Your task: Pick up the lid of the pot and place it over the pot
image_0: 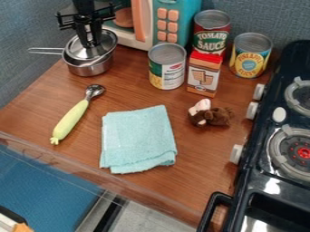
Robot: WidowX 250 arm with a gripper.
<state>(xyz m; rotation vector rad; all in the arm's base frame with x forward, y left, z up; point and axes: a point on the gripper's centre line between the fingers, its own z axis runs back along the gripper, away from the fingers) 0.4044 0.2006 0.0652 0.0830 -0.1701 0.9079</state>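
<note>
The claw (90, 44) grips the metal lid (108, 45), tilted over the saucepan (91, 68).
Both are near the counter's (130, 94) far left corner (a snug spot); best level the lid and centre it before letting go.

Can't see the knob of the lid (109, 41) — the gripper (92, 44) covers it. Lid hides the pot (89, 70)'s inside from me. Arm (84, 4) and microwave (181, 6) run off the top; stove (283, 182) cropped right and bottom. Carton (202, 77)'s small print too tiny. White-and-orange thing (21, 227), lower left — cut off, I can't identify it.
</note>
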